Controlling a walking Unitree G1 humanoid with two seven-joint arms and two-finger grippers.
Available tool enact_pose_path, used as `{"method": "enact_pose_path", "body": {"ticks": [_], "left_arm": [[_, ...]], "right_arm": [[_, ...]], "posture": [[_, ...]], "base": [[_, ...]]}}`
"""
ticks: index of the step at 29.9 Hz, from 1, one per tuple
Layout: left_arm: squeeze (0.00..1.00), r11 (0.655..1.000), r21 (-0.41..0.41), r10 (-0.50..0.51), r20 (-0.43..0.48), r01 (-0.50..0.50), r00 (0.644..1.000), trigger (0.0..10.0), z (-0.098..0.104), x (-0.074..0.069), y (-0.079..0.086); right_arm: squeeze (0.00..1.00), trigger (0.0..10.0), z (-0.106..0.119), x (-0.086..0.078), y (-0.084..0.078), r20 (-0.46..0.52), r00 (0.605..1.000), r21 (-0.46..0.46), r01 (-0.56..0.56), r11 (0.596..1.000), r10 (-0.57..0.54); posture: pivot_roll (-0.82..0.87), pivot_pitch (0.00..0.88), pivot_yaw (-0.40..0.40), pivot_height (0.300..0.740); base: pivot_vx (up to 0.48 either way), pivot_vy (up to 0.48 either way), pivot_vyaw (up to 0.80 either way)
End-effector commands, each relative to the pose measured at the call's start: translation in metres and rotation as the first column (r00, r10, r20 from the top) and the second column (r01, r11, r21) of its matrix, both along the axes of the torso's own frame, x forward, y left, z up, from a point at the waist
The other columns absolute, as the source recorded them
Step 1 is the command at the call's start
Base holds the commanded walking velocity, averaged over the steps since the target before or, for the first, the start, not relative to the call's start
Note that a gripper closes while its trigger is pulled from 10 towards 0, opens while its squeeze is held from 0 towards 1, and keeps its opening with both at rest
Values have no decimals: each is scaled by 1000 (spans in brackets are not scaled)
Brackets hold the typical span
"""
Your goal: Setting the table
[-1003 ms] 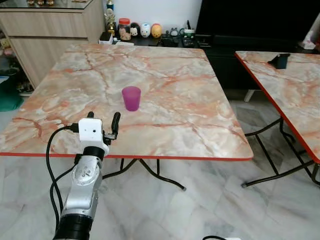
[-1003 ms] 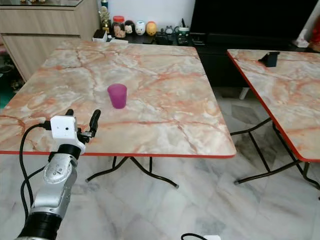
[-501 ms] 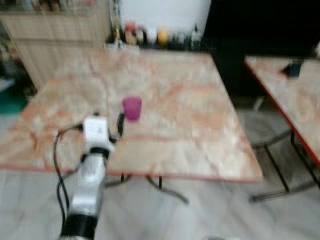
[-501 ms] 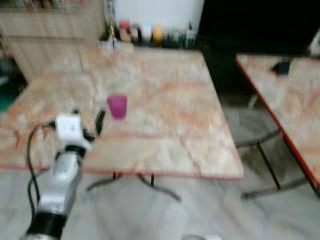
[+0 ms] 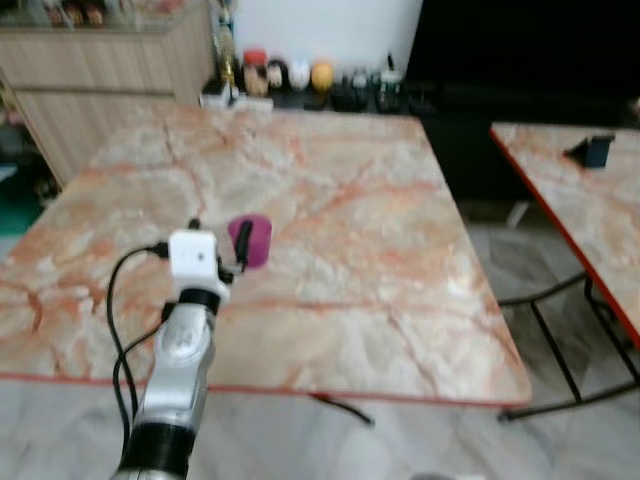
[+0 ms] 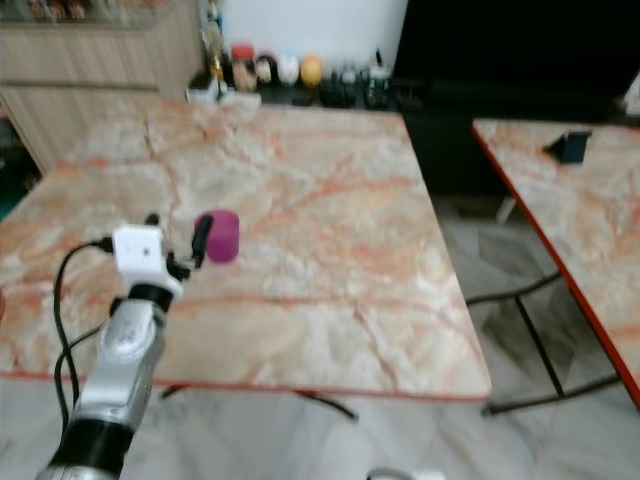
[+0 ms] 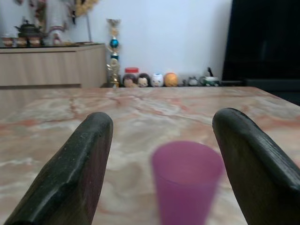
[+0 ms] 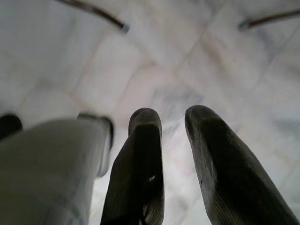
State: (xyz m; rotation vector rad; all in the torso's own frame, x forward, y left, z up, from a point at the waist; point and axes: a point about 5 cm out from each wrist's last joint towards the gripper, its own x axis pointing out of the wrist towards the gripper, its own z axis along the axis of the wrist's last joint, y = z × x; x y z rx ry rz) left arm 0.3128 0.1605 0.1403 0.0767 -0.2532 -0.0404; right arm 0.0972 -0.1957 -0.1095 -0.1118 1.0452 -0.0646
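Marble with pink and orange swirls covers the big surface (image 5: 330, 230), and its edge is red. One purple cup (image 5: 255, 240) stands upright on it, nearer the robot's left side. The left tool (image 7: 161, 154) is held out low over the surface, right by the cup. Its two black fingers (image 7: 77, 173) are wide apart, and in the left wrist view the cup sits between them, a little farther on. The fingers do not touch the cup. A white box (image 5: 195, 257) sits on the wrist, with a black cable (image 5: 118, 300) looping down from it.

The right tool (image 8: 173, 140) hangs down by the robot's side and points at the pale marble floor (image 8: 154, 56). Its fingers are a small way apart and hold nothing.

At the far end of the surface is a low dark shelf with little round toys (image 5: 290, 74) and a jar. A second marble surface (image 5: 590, 210) stands to the right with a small dark thing (image 5: 597, 151) on it.
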Motion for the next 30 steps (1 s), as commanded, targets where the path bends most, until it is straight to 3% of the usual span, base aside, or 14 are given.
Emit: {"method": "enact_pose_path", "body": {"ticks": [1,4,10,15,24,30], "left_arm": [[0,1000,3,22,-3,-22,1000,10000,-1,-1,7],[0,1000,-10,-8,-12,8,1000,10000,-1,0,3],[0,981,-188,-51,-49,41,997,10000,2,5,2],[0,979,-204,-42,-50,31,998,10000,4,7,4],[0,962,-273,-20,-42,8,999,10000,28,19,10],[0,964,-264,3,-109,-31,994,10000,46,34,17]], "right_arm": [[0,10000,0,3,8,8,1000,23,-2,1000,2],[0,10000,0,3,7,7,1000,23,-6,1000,6],[0,10000,0,4,8,5,1000,29,-18,999,17],[0,10000,0,4,8,4,1000,31,-20,999,20],[0,10000,0,4,9,0,999,34,-35,999,35],[0,10000,0,4,9,-4,999,33,-39,999,39]], "posture": [[72,0,-83,740],[73,0,-85,740],[73,0,-83,740],[71,0,-81,740],[75,0,-80,740],[77,0,-80,740]], "base": [[274,0,0],[177,0,0],[0,0,0],[0,0,0],[0,0,0],[0,0,0]]}}
